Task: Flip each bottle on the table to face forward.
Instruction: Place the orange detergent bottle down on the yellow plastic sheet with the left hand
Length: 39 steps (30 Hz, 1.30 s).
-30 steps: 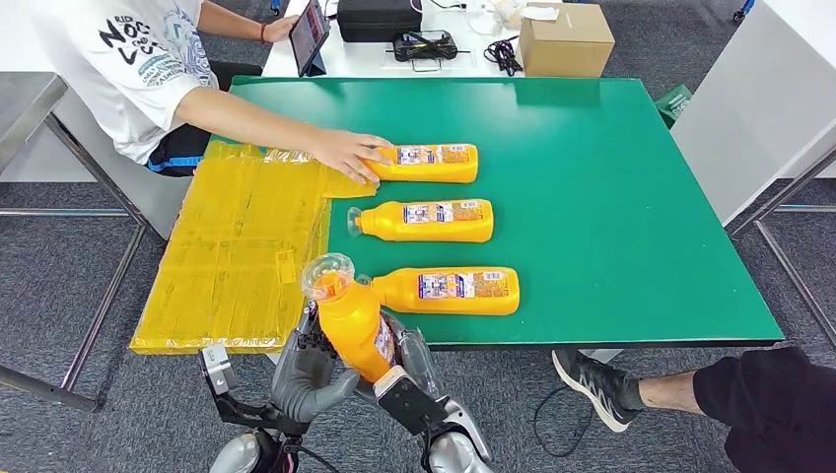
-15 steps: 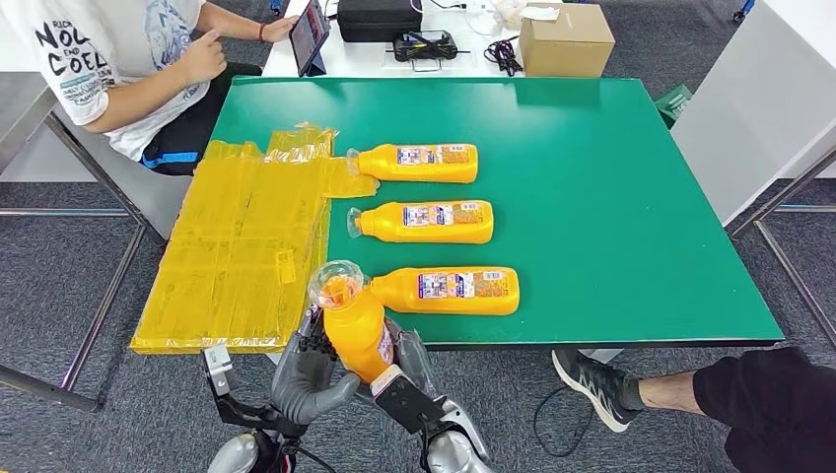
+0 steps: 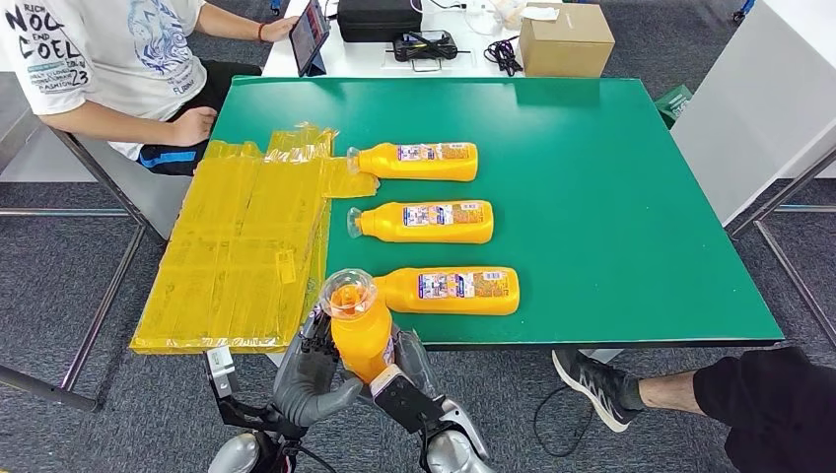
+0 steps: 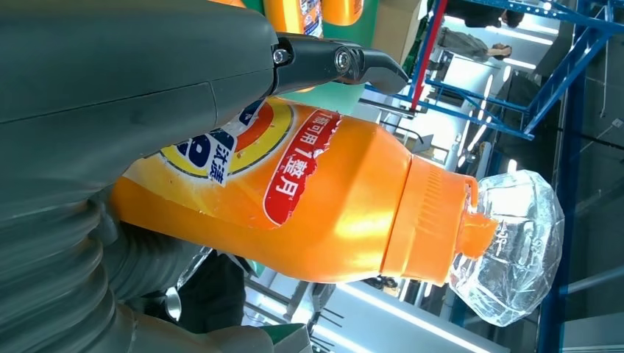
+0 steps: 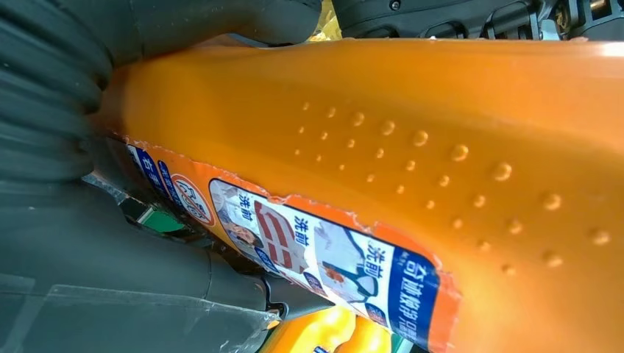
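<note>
Orange plastic bottle (image 3: 359, 337) upright, gripped by right hand (image 3: 414, 379) fingers, at green surface (image 3: 611, 197) near edge, three orange bottles (image 3: 429, 222) lying flat

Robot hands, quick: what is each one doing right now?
Left hand: open beside the orange bottle.
Right hand: holding the same bottle.

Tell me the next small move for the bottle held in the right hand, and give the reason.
Probably carry the held bottle forward and lay it on the bare green table near the front edge, label up. The right hand holds it off the table's near edge, while three bottles already lie in a row with labels showing.
</note>
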Each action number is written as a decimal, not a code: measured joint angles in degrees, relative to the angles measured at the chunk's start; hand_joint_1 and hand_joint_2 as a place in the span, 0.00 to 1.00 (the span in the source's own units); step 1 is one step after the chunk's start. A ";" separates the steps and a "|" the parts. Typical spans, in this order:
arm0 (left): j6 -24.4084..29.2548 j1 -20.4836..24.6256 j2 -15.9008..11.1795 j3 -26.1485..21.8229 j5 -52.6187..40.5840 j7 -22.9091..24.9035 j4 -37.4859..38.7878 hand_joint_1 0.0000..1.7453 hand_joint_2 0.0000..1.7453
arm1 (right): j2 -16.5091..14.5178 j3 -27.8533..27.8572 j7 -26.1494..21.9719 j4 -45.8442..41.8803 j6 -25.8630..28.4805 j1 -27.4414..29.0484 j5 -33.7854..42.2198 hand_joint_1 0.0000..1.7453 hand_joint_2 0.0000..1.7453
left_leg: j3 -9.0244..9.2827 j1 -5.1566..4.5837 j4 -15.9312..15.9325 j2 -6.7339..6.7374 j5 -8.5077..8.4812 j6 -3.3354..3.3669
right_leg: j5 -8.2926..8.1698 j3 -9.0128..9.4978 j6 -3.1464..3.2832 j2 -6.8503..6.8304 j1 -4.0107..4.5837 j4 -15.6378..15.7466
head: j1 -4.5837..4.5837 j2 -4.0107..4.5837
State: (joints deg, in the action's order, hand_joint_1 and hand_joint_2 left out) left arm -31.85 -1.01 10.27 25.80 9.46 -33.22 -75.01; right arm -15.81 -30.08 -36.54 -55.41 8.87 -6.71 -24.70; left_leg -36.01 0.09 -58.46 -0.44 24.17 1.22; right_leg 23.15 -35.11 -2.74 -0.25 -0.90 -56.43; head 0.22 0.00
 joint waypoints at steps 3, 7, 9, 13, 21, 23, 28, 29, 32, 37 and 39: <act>0.00 0.00 -0.04 0.04 -0.13 -0.03 0.00 0.00 1.00 | -0.02 0.00 0.00 0.02 0.01 -0.01 -0.19 1.00 1.00 | 0.00 0.00 0.00 0.00 0.00 0.00 | 0.00 0.00 0.00 0.00 0.00 0.00 | 0.00 0.00; 0.19 0.08 -0.13 0.05 -0.12 0.05 0.20 0.00 1.00 | -0.09 -0.04 0.04 0.32 0.20 -0.12 -1.63 1.00 1.00 | 0.00 0.00 0.00 0.00 0.00 0.00 | 0.00 0.00 0.00 0.00 0.00 0.00 | 0.00 0.00; 0.61 0.15 -0.13 0.02 0.34 0.46 0.48 0.00 1.00 | -0.11 -0.20 0.19 0.54 0.37 -0.18 -2.48 1.00 1.00 | 0.00 0.00 0.00 0.00 0.00 0.00 | 0.00 0.00 0.00 0.00 0.00 0.00 | 0.01 0.00; 1.96 0.36 -0.11 -0.33 1.05 1.66 1.15 0.00 1.00 | -0.12 -1.01 0.74 0.89 0.44 -0.22 -3.99 1.00 1.00 | 0.00 0.00 0.00 0.00 0.00 0.00 | 0.00 0.00 0.00 0.00 0.00 0.00 | 0.00 0.00; 2.49 0.42 0.13 -1.93 4.07 3.59 1.73 0.00 1.00 | 0.09 -3.26 2.35 1.79 0.33 -0.57 -6.26 1.00 1.00 | 0.00 0.00 0.00 0.01 0.00 0.00 | 0.00 -0.01 0.00 0.00 0.00 0.00 | 0.02 0.00; 2.44 0.40 0.14 -2.14 4.13 3.69 1.73 0.00 1.00 | 0.15 -3.58 2.39 1.97 0.33 -0.67 -6.23 1.00 1.00 | 0.00 0.00 0.00 0.01 0.00 0.00 | 0.00 -0.01 0.00 0.00 0.00 0.00 | 0.02 0.00; 2.49 0.34 0.15 -2.46 3.74 3.76 1.67 0.00 1.00 | 0.21 -3.87 2.46 2.17 0.33 -0.77 -6.19 1.00 1.00 | 0.00 0.00 0.00 0.01 0.00 0.00 | 0.00 -0.01 0.00 0.00 0.00 0.00 | 0.02 0.00; 2.55 0.33 0.15 -2.56 3.59 3.76 1.60 0.00 1.00 | 0.22 -3.87 2.48 2.18 0.33 -0.77 -6.19 1.00 1.00 | 0.00 0.00 0.00 0.01 0.00 0.00 | 0.00 -0.01 0.00 0.00 0.00 0.00 | 0.03 0.00; 3.51 0.36 0.16 -2.95 2.41 3.78 1.17 0.00 1.00 | 0.31 -3.90 2.48 2.09 0.37 -0.73 -6.30 1.00 1.00 | 0.00 0.00 0.00 0.01 0.00 0.00 | 0.00 -0.01 0.00 0.00 0.00 0.00 | 0.04 0.00; 5.05 0.88 0.19 -3.61 -0.24 3.75 0.73 0.00 1.00 | 0.80 -4.28 2.53 0.04 0.06 0.05 -6.43 1.00 1.00 | 0.00 0.00 0.00 0.01 0.00 0.00 | 0.00 -0.01 0.00 0.00 0.00 0.00 | 0.04 0.00; 5.13 1.12 0.22 -3.67 -0.93 3.64 0.73 0.03 1.00 | 0.96 -4.33 2.72 -0.83 -0.25 0.32 -6.60 1.00 1.00 | 0.00 0.00 0.00 0.01 0.00 0.00 | 0.00 -0.01 0.00 0.00 0.00 0.00 | 0.04 0.00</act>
State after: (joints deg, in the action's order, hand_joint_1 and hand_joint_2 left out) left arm -26.72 0.11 10.50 22.13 8.53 -29.58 -74.29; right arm -14.86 -34.40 -33.83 -56.23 8.62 -6.39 -31.30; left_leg -36.01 0.09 -58.46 -0.42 24.17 1.22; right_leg 23.15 -35.12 -2.74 -0.24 -0.90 -56.43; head 0.26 0.00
